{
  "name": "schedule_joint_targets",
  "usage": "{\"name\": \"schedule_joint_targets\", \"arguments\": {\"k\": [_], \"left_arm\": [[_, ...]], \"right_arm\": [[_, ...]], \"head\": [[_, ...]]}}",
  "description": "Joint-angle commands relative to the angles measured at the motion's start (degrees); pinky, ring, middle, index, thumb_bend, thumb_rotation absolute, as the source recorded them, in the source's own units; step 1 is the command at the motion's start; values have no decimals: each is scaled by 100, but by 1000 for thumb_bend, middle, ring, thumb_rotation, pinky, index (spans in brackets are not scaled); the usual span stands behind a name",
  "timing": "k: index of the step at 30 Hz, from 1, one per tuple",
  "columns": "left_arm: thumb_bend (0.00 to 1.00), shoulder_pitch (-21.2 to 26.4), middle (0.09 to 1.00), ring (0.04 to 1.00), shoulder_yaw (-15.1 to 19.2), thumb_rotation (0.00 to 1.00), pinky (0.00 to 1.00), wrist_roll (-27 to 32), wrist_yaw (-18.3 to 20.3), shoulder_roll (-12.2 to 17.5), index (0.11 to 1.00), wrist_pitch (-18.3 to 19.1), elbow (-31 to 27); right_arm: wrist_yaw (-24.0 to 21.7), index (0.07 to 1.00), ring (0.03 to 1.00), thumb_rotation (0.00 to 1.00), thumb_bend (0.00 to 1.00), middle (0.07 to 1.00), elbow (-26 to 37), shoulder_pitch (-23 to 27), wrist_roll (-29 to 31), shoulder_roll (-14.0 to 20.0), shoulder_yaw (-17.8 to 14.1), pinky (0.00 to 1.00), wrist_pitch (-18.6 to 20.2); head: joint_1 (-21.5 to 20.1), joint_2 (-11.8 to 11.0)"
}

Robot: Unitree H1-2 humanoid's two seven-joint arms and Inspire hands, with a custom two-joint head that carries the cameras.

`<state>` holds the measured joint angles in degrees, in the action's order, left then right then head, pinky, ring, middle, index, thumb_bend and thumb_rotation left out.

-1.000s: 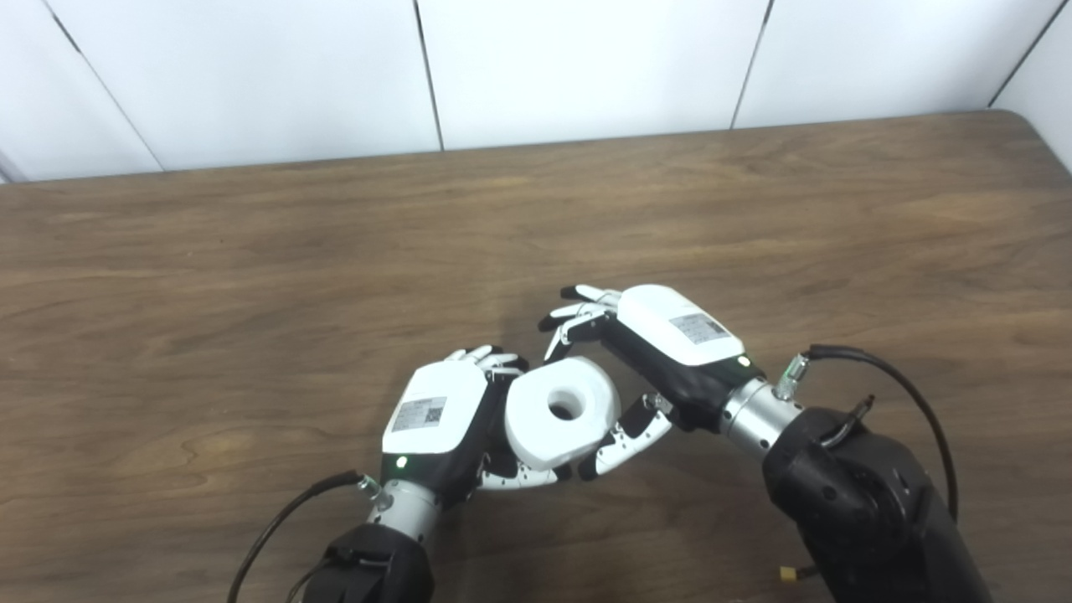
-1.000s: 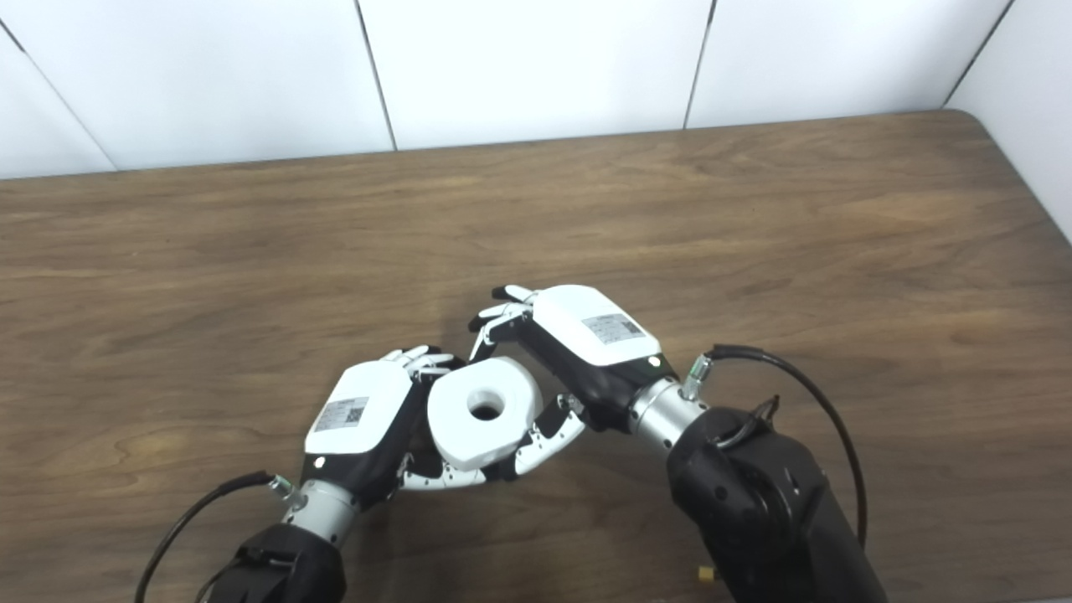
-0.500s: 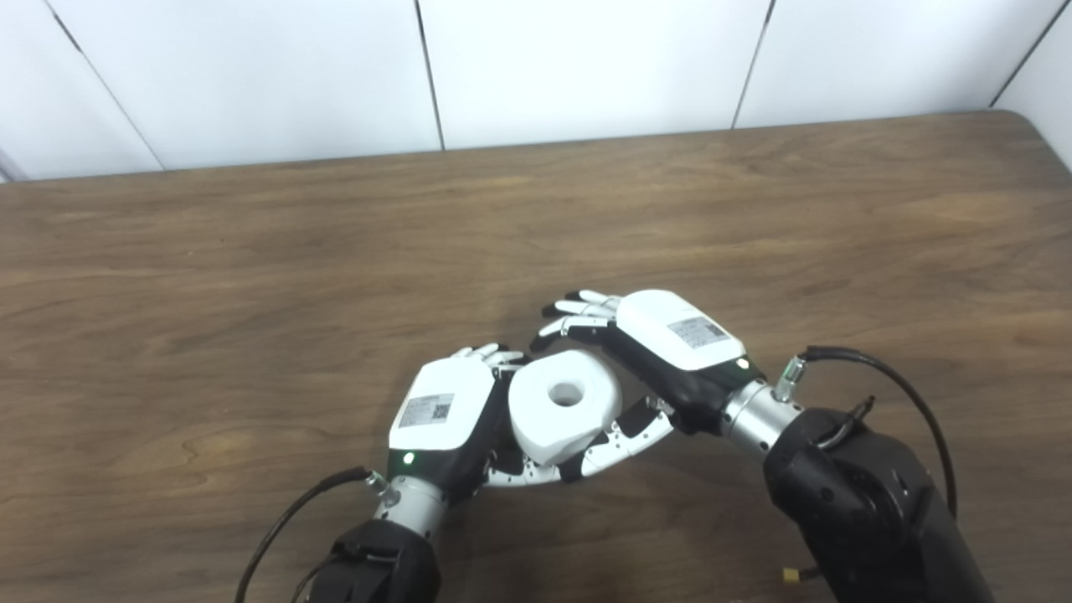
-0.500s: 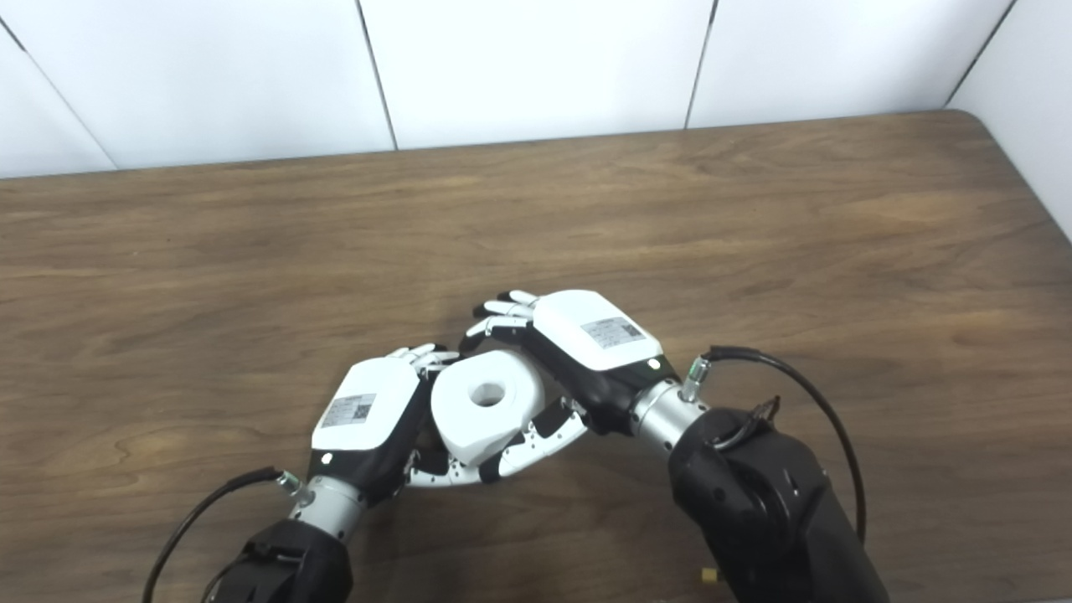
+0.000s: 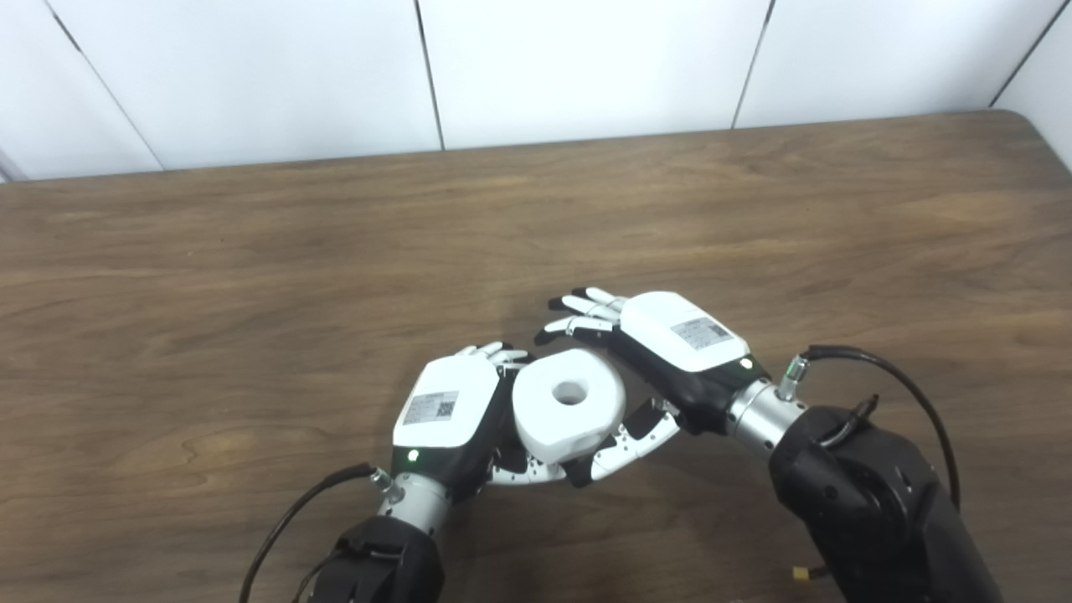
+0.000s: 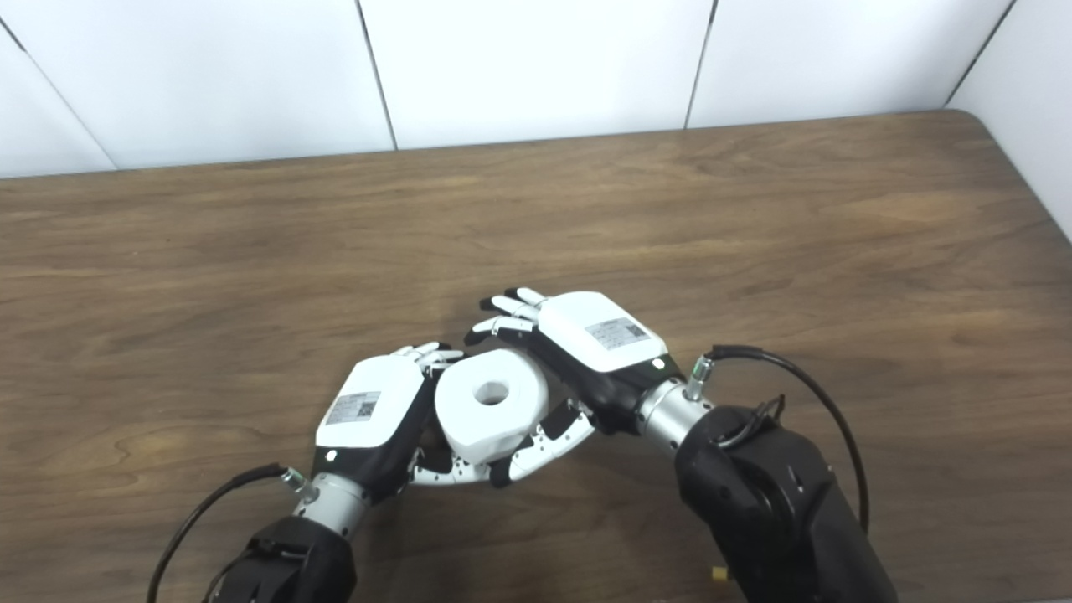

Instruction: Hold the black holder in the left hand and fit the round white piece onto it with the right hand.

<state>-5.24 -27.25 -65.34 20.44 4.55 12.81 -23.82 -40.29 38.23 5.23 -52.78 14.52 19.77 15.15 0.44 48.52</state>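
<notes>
Fingers first: your left hand [image 5: 442, 410] is curled around something under the white ring [image 5: 569, 404], thumb wrapped along the ring's near edge. The black holder itself is hidden, so you can infer the grip but not confirm it. Right hand [image 5: 670, 347] has its fingers [image 5: 578, 306] spread and mostly straight behind the ring, thumb [image 5: 624, 444] reaching under the near side. It looks like it's cradling the ring, not clamping it — I can't tell whether the palm actually touches.

Ring sits between both hands, above the table [image 5: 251, 276], slightly tilted, centre hole facing up toward the cameras.

Progress, as a judgement: ring looks placed on or over whatever the left hand holds, so the fit is probably near done or in its last push. Not confirmed — nothing shows through the hole clearly, only a dark spot.

Hard to read:
- holder: fully covered by ring and left palm
- seating depth: the ring's underside is out of sight
- left fingertips: only the tips show past the hand's back
</notes>
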Motion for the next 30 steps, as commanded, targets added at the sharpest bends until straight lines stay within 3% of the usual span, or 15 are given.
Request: {"name": "schedule_joint_targets", "arguments": {"k": [1,13,30], "left_arm": [[514,-11,800,886,-96,54,892,-4,292,-19,489,35,174],[515,10,796,883,-80,55,893,-9,277,-31,489,82,224],[515,11,793,870,-11,55,878,51,242,27,489,68,228]], "right_arm": [[39,837,978,451,1000,950,138,148,62,24,-109,936,-116],[-486,911,1000,503,1000,986,431,359,296,266,-458,989,31],[-724,995,1000,607,1000,1000,927,229,671,590,-1073,1000,212]], "head": [[4,7],[-15,-52],[-13,-112]]}}
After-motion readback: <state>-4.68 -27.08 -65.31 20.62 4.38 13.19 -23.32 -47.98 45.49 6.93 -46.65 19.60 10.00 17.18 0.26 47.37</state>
